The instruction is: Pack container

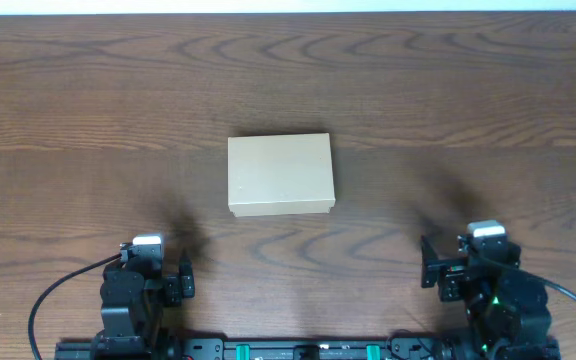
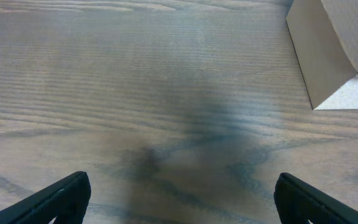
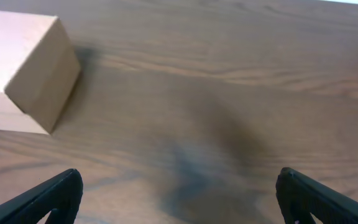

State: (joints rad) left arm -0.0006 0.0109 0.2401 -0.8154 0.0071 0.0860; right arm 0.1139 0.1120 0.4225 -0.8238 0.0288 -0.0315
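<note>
Your cardboard box sits shut in the middle of the wooden table, probably so either arm reaches it. Left gripper and right gripper sit well apart from it, jaws spread wide, holding nothing.

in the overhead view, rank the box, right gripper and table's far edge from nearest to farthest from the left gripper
From the left gripper:
1. The box, ahead and to its right, mid-table.
2. The table's far edge, straight ahead.
3. The right gripper, across at the near side.
</note>
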